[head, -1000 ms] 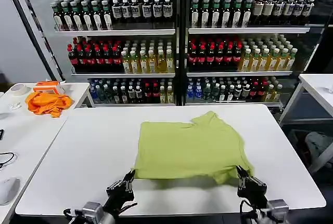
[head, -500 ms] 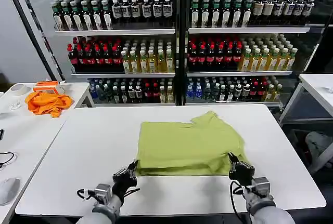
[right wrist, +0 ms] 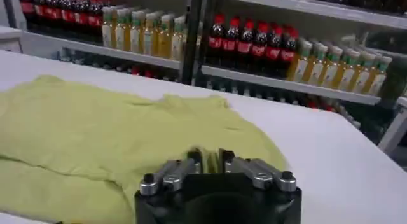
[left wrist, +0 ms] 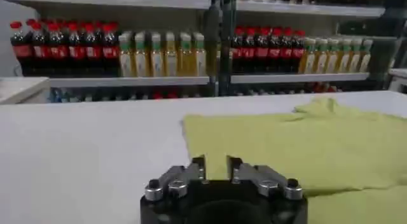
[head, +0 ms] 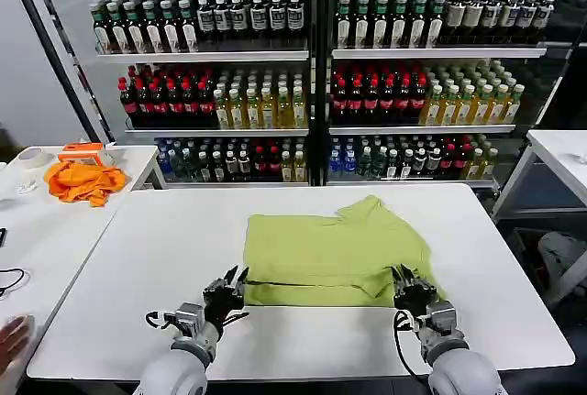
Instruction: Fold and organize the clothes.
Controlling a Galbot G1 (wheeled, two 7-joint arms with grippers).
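Observation:
The clothes, a lime yellow-green T-shirt [head: 330, 248], lie flat in the middle of the white table [head: 138, 257], with the near part doubled over onto the rest. My left gripper [head: 231, 278] sits at the shirt's near left corner. In the left wrist view the gripper [left wrist: 216, 165] is open, and the shirt [left wrist: 305, 136] spreads just beyond its fingers. My right gripper [head: 404, 278] sits at the near right corner. It [right wrist: 210, 156] is open too, and a small ridge of the shirt [right wrist: 95, 130] stands between its fingers.
An orange cloth [head: 84, 181] lies on a side table at the far left. Shelves of bottles [head: 312, 83] stand behind the table. Another white table [head: 559, 152] is at the right. Bare tabletop runs along both sides of the shirt.
Both grippers moved away from me, carrying the shirt's near hem over onto the shirt. The hem now lies flat in a fold and the fingers have parted.

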